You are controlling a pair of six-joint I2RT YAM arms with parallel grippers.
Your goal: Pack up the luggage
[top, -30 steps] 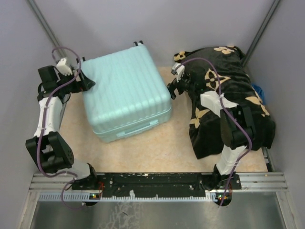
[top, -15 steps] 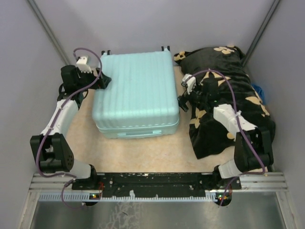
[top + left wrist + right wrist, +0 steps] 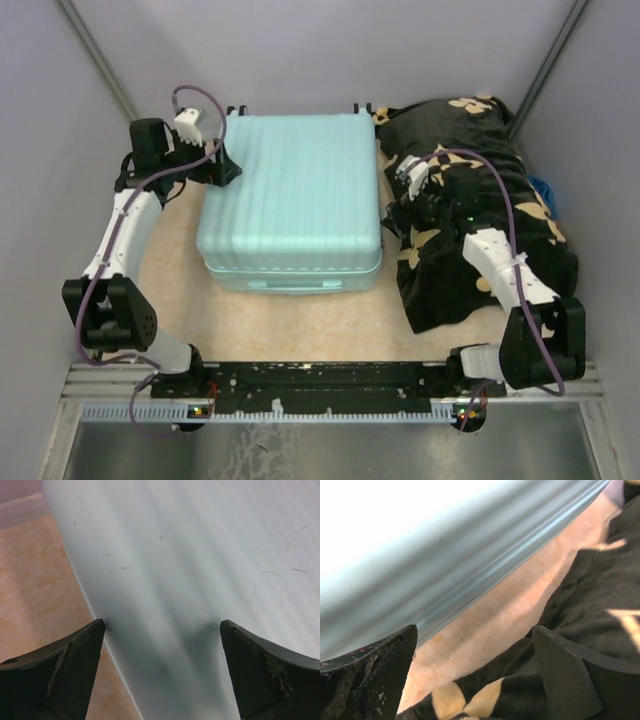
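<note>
Closed case, blanket outside it

On the left, the left gripper (image 3: 222, 168) sits at the far left corner of the pale mint ribbed hard-shell suitcase (image 3: 290, 200), fingers spread wide, holding nothing. The case lies flat and shut mid-worktop (image 3: 300, 320), toward the far edge. On the right, the right gripper (image 3: 398, 205) has its fingers wide too, between the case and the black blanket with cream flower print (image 3: 480, 215) heaped along the right edge: packing looks far from finished.

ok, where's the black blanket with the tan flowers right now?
Top external view: the black fleece blanket with tan flower prints lies heaped at the table's right side, right of the closed mint-green ribbed hard-shell suitcase, under the right arm.
</note>
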